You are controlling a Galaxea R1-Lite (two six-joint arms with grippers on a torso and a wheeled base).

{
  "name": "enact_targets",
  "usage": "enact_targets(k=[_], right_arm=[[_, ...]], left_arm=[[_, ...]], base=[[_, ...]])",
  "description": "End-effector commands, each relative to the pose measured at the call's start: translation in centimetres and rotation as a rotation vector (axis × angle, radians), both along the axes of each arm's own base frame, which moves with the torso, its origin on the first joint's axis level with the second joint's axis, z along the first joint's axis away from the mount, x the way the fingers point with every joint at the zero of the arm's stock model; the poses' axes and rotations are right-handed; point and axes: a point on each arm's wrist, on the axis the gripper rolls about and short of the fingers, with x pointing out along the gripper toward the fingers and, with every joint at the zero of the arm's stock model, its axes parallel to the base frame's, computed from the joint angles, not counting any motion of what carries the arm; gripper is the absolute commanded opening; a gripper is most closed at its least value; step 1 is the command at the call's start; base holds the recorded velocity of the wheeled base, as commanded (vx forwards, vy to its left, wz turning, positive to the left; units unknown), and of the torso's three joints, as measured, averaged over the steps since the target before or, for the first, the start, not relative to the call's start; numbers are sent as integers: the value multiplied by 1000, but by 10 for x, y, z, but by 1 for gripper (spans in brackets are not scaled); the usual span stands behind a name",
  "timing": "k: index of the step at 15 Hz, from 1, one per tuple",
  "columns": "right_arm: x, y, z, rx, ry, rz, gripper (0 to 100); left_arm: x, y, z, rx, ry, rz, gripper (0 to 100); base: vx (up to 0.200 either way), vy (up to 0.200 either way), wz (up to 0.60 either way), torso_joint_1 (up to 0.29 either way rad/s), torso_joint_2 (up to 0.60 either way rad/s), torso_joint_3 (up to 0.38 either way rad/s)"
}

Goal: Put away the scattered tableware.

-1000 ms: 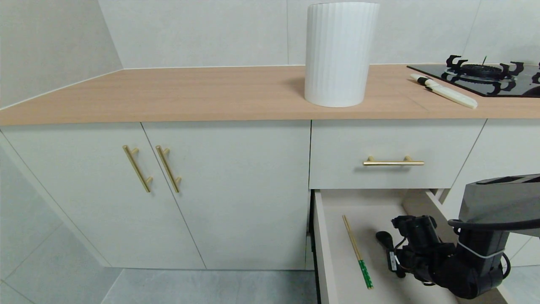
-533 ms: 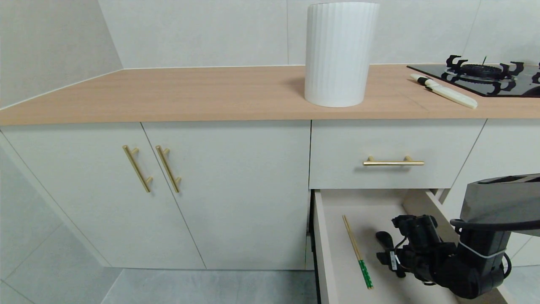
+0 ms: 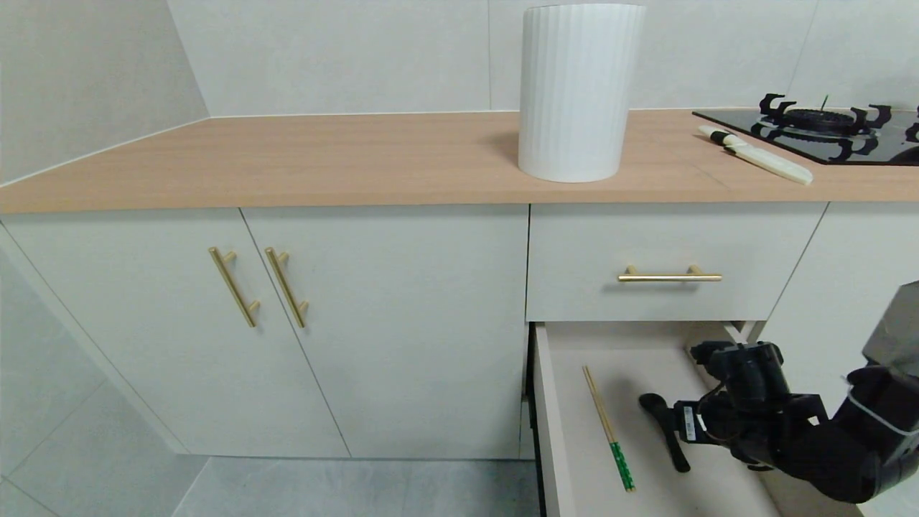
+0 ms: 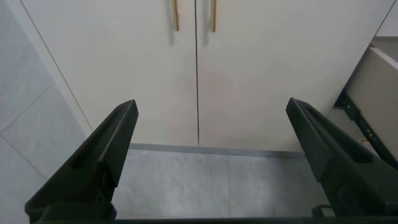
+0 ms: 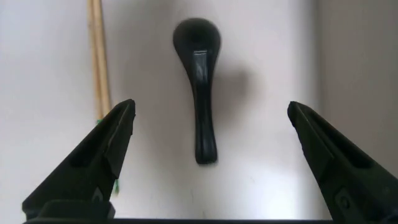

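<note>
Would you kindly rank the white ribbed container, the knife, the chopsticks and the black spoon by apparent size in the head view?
1. white ribbed container
2. knife and chopsticks, about alike in length
3. black spoon

Black spoon (image 5: 198,93), tan chopsticks (image 3: 603,420) with green patterned ends, white ribbed canister (image 3: 574,93), gold drawer handle (image 3: 669,276)

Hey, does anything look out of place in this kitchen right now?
A white knife lies loose on the countertop beside the stove. The lower drawer stands open, holding chopsticks and a black spoon.
</note>
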Motion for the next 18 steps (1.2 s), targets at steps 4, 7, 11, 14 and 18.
enact_targets(k=[4,7,11,14,18], right_arm=[[-59,-8,94,74,-81,87,100],[-84,-15,118,90,-48,119,100],[-91,-16,129,98,-46,132,100],[-92,-15,129,96,-43,140,100],[-95,-12,126,90,-23,159,100]], left_arm=[[0,0,0,0,2,1,100],[0,0,0,0,0,1,100],[0,0,0,0,2,1,100],[0,0,0,0,2,1,100],[0,0,0,0,2,1,100]], base=[[0,0,0,0,0,0],[0,0,0,0,0,0],[0,0,0,0,0,0],[-133,0,0,3,3,-3],[-200,0,0,4,2,2]])
